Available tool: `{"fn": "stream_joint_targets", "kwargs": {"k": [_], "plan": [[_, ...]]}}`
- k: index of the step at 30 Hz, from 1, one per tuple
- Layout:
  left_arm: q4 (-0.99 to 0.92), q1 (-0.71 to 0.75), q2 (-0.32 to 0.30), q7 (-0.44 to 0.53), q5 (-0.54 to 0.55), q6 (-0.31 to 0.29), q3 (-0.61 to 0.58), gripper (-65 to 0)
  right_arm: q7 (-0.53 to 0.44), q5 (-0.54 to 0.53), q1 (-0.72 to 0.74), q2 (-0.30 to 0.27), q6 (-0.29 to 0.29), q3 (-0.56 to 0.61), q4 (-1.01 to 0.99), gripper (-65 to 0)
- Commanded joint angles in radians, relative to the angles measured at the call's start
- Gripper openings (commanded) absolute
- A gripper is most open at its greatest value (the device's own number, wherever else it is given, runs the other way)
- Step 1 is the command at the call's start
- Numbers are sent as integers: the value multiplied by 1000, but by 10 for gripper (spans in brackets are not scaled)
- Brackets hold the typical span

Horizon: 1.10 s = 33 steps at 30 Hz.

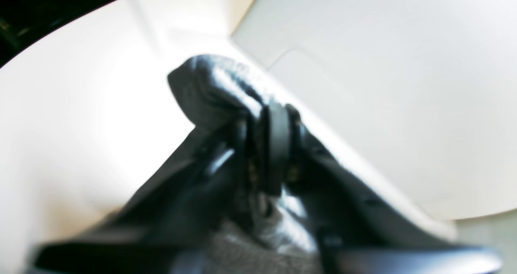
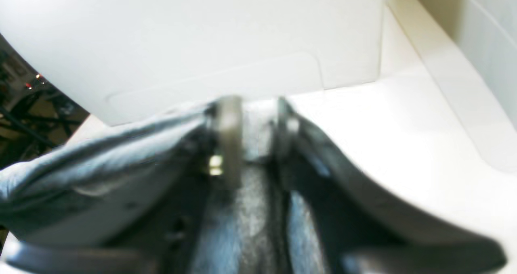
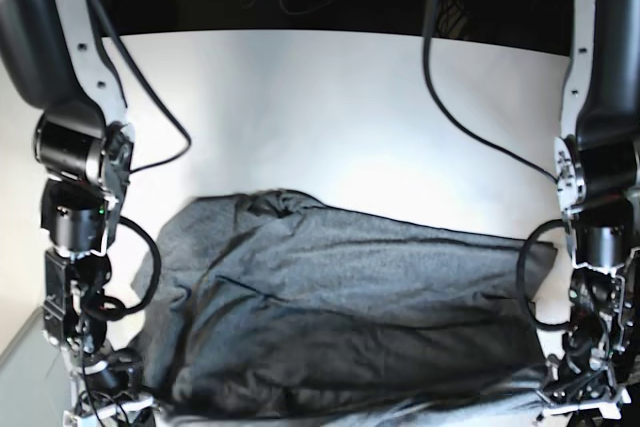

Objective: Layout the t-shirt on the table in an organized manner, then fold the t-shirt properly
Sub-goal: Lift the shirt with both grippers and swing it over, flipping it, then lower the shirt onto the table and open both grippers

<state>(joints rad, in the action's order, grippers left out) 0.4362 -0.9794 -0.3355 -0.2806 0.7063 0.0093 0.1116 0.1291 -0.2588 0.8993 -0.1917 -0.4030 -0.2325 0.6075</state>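
At the near edge of the base view, the hem side of the t-shirt [image 3: 340, 317] hangs between the two grippers, low at the bottom corners of that picture. The right gripper [image 3: 110, 387] is at the left of this view, the left gripper [image 3: 580, 392] at the right.

In the right wrist view, the right gripper [image 2: 252, 124] has a clear gap between its fingers, and grey cloth [image 2: 101, 177] lies in and beside this gap. The picture is blurred, so I cannot tell if the cloth is pinched or already let go. In the left wrist view, the left gripper [image 1: 270, 145] has grey cloth [image 1: 214, 88] by its dark fingers, and the jaws are in view but blurred. I cannot tell its state either.

The shirt lies on the white table [image 3: 330, 107], near the front, spread wide from one arm to the other. The right part of it is rather flat. The left part is rumpled, with a raised bunch near the top left, maybe a sleeve or the collar.

I judge that the laying-out step is nearly done but not clean: the wide shape is there, yet wrinkles and the bunched corner remain. No neat fold is visible. So the smoothing may need some more work, and the whole folding is left to do.
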Motion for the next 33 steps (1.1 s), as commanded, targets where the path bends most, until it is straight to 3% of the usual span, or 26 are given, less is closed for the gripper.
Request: {"fn": "stream_joint_targets", "kwargs": {"k": [1, 3, 7, 9, 13, 15, 20, 27, 33], "plan": [[-21, -52, -14, 22, 0, -6, -16, -416, -26, -10, 36, -25, 3, 14, 5, -410], [-79, -60, -14, 25, 0, -6, -48, -313, -26, -10, 25, -33, 3, 37, -2, -353], [-98, -39, -10, 145, 2, -7, -71, -245, -26, -14, -47, -35, 2, 46, 25, -287], [-93, -14, -4, 195, 2, -9, -72, -242, -16, -14, -110, -35, 2, 46, 94, -281], [-90, 34, -21, 200, 2, -12, -72, -242, 108, -12, -322, -25, 3, 46, 400, -281], [-55, 70, -34, 200, 3, -12, -72, -242, 146, -14, -429, 8, 3, 46, 546, -281], [244, 342, -72, 117, 9, -6, -60, -242, 171, -12, -699, 76, 3, 46, 832, -281], [605, 721, -98, 102, 0, -6, 72, -242, 169, -12, -923, 191, 3, 57, 905, -281], [629, 830, -98, 102, 0, -6, 124, -242, 169, -10, -978, 199, 5, 175, 874, -281]]}}
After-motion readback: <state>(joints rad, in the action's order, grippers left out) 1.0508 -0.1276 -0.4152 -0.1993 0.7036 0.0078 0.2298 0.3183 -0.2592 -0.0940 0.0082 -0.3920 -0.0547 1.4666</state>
